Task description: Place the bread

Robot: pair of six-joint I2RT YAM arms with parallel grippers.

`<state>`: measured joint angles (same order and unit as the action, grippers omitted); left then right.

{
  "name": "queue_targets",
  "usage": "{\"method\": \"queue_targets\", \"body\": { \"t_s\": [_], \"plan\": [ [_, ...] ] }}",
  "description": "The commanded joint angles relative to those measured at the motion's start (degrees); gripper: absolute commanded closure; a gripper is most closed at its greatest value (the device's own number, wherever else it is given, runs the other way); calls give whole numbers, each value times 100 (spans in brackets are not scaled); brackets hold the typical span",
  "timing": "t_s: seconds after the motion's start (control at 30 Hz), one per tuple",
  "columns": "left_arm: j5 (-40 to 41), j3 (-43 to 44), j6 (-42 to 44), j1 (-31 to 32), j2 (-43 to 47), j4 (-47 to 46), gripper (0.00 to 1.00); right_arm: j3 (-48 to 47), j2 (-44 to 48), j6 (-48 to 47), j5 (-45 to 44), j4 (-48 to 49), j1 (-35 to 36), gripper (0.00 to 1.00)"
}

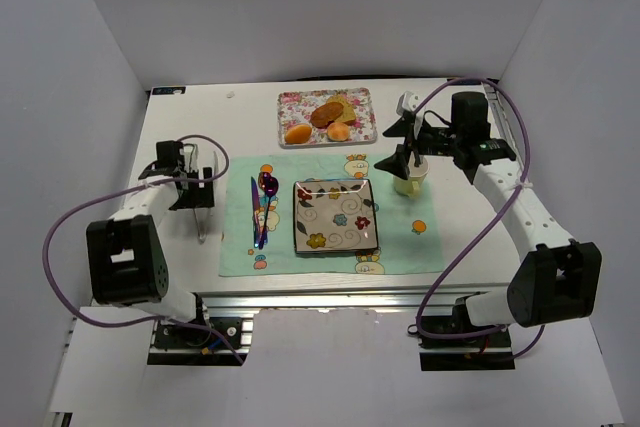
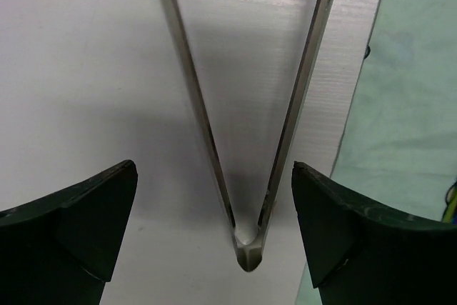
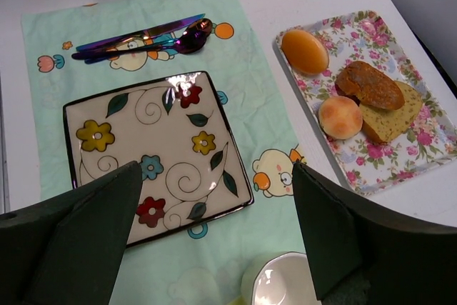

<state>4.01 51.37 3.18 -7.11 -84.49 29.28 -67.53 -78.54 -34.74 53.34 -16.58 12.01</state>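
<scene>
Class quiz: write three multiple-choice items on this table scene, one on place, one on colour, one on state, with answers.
1. Where does the small round peach bun lie? A on the floral rectangular tray; B on the square flowered plate; C in the white cup.
2. What colour is the cartoon-printed placemat? A red; B pale green; C black.
3. How is the left tool set? A shut on the bun; B open around the metal tongs; C shut, empty.
Answers: 1 A: the bun rests on the tray. 2 B: the mat looks mint. 3 B: its fingers stand wide apart beside the tongs' joined end.
</scene>
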Motion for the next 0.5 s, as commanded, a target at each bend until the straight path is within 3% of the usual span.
{"method": "queue_targets", "body": {
  "t_s": [0.0,0.2,0.47],
  "plan": [
    [-504,136,420,26,-313,-343,2,91,67,73,98,102,-6,11],
    [-972,311,297,70,-841,-634,5,20,-3,29,-25,6,-6,11],
    [-656,-83,87,70,-1166,-896,17,3,32,-15,-228,-56,-32,11]
  ]
}}
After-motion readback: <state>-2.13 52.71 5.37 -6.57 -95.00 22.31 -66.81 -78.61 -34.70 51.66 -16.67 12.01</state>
